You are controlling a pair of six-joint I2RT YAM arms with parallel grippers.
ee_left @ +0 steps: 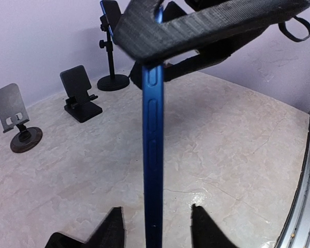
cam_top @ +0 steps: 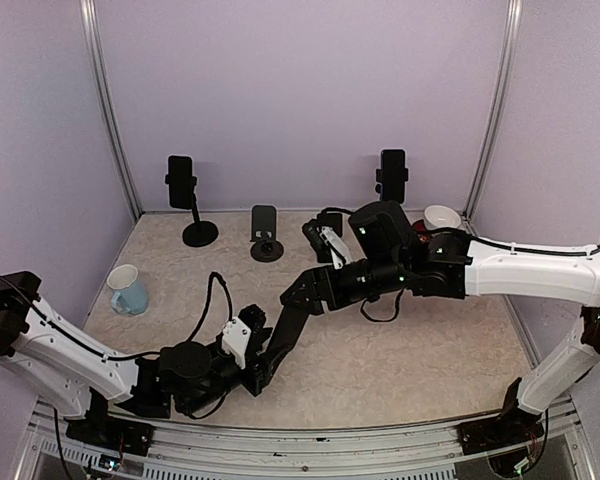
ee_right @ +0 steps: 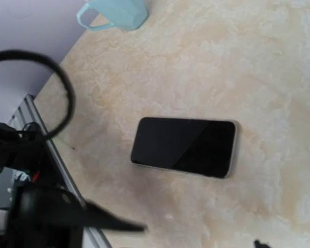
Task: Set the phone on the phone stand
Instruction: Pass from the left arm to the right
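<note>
A blue phone [ee_left: 153, 144] stands edge-on above the table, seen as a dark strip [cam_top: 278, 340] between the two arms. My left gripper [ee_left: 156, 227] is open at its near end, with both fingers clear of the phone's faces. My right gripper [cam_top: 298, 298] is shut on the far end, and one of its fingers [ee_left: 222, 20] lies across the phone's edge. The held phone does not show in the right wrist view. An empty grey phone stand [cam_top: 265, 235] [ee_left: 18, 121] and an empty black folding stand [ee_left: 81, 93] sit at the back.
A second phone [ee_right: 183, 147], screen up, lies flat on the table under the arms. Two tall pole stands [cam_top: 183, 190] [cam_top: 392, 175] at the back hold phones. A pale blue mug [cam_top: 128, 290] stands at the left and a white bowl [cam_top: 442, 216] at the back right.
</note>
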